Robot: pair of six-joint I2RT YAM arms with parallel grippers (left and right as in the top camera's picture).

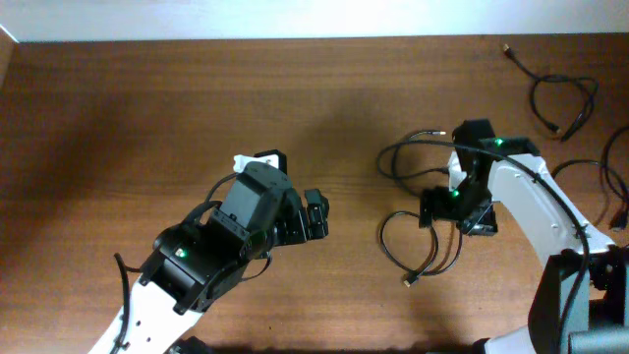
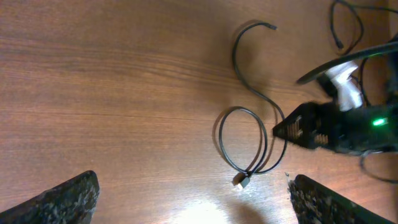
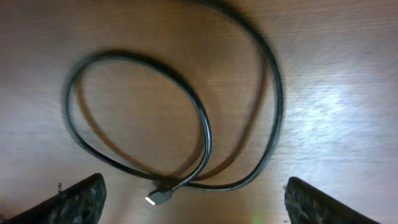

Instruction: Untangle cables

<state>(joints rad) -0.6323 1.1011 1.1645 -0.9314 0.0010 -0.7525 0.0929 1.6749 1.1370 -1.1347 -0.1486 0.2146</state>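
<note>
One thin black cable (image 1: 390,236) lies right of the table's middle in a loop. Its silvery plug (image 1: 407,283) is at the near end, and its other end (image 1: 438,131) curves away to the far side. My right gripper (image 1: 432,208) is open just above this loop. The right wrist view shows the loop (image 3: 205,124) and plug (image 3: 160,198) between the open fingers (image 3: 194,186). My left gripper (image 1: 318,216) is open and empty, to the left of the loop. In its wrist view (image 2: 193,183) the loop (image 2: 222,140) and plug (image 2: 241,182) lie ahead.
More black cables lie at the far right corner (image 1: 565,98) and along the right edge (image 1: 614,182). The right arm's white link (image 1: 536,202) reaches in from the right. The right gripper also shows in the left wrist view (image 2: 311,127).
</note>
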